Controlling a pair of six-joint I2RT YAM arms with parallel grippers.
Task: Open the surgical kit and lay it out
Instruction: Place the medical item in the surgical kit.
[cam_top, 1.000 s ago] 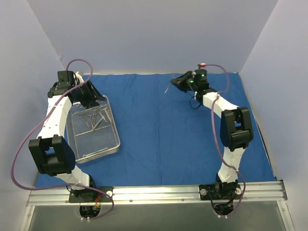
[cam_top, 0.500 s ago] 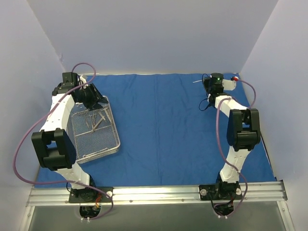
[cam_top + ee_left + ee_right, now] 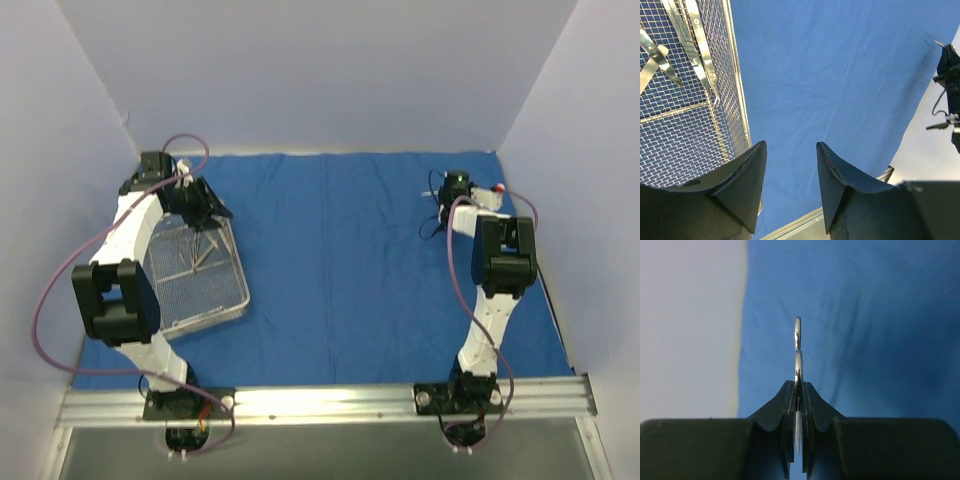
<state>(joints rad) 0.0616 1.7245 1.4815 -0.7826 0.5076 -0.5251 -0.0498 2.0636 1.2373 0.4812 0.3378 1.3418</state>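
A royal-blue cloth wrap (image 3: 340, 260) lies spread flat, seen from above, and covers nearly the whole work surface. On its left side sits a shallow silver wire-mesh tray (image 3: 200, 290), turned slightly askew, with several thin silver instruments (image 3: 195, 252) lying loose in its far half.

The left arm (image 3: 125, 240) reaches over the far end of the tray. The left fingers (image 3: 205, 205) hang above the tray's far right corner. A second ago they were further left, over the tray's far edge. In the left wrist view these fingers (image 3: 747, 175) are spread apart with nothing between them. Bare blue cloth shows through the gap, and the tray's rim (image 3: 737, 100) and four of the instruments (image 3: 695, 45) lie to the left.

The right arm (image 3: 495, 270) is folded tightly toward the far right corner of the cloth. The right fingers (image 3: 452, 187) are near the cloth's far edge. A second ago they reached further left toward the middle of that edge, and half a second ago they had already swung most of the way to the right. In the right wrist view these fingers (image 3: 785, 400) are closed tight on one thin silver instrument (image 3: 798, 360). It is seen edge-on and sticks straight out past the tips, held above the cloth near its border with the pale wall.
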